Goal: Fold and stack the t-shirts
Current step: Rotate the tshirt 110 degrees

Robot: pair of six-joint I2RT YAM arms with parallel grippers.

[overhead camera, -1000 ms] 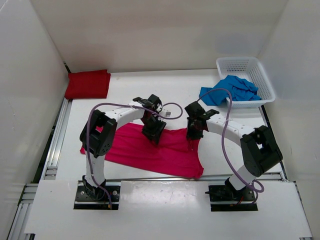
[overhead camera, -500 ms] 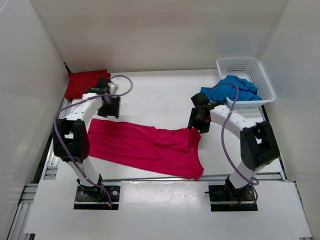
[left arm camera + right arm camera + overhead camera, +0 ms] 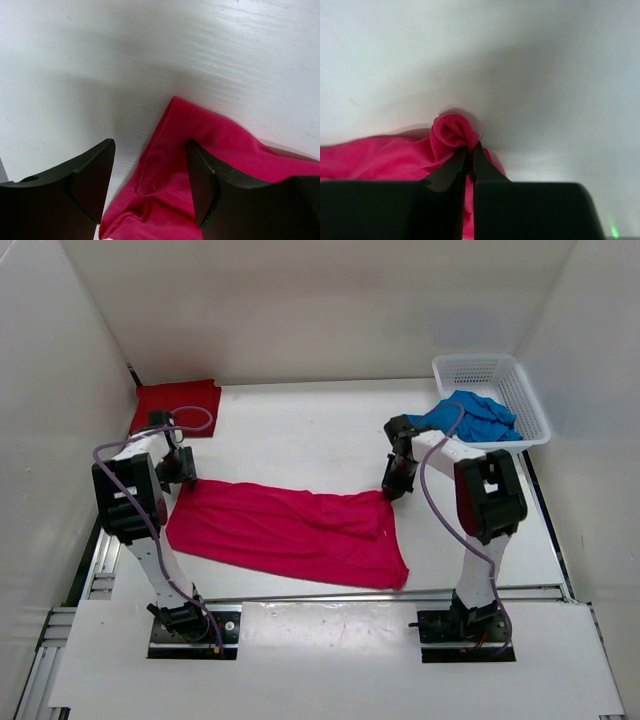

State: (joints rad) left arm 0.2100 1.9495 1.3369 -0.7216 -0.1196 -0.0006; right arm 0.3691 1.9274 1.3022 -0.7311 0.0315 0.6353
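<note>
The pink-magenta t-shirt point(image 3: 290, 532) lies spread in a wide band across the near middle of the table. My left gripper point(image 3: 183, 472) is low at its far left corner, jaws open, with pink fabric point(image 3: 170, 165) lying between the fingers point(image 3: 202, 185). My right gripper point(image 3: 392, 486) is shut on the shirt's far right corner, and a small bunch of pink cloth point(image 3: 451, 132) pokes out past the fingertips. The dark red shirt point(image 3: 176, 406) lies folded at the back left. The blue shirt point(image 3: 470, 418) is crumpled and hangs over the basket's near rim.
A white mesh basket point(image 3: 498, 372) stands at the back right by the wall. White walls close in the table on the left, back and right. An aluminium rail point(image 3: 110, 540) runs along the left edge.
The left arm has swung away from the middle of the table. The pink shirt is still stretched wide. The left gripper now sits at the shirt's far left corner.
</note>
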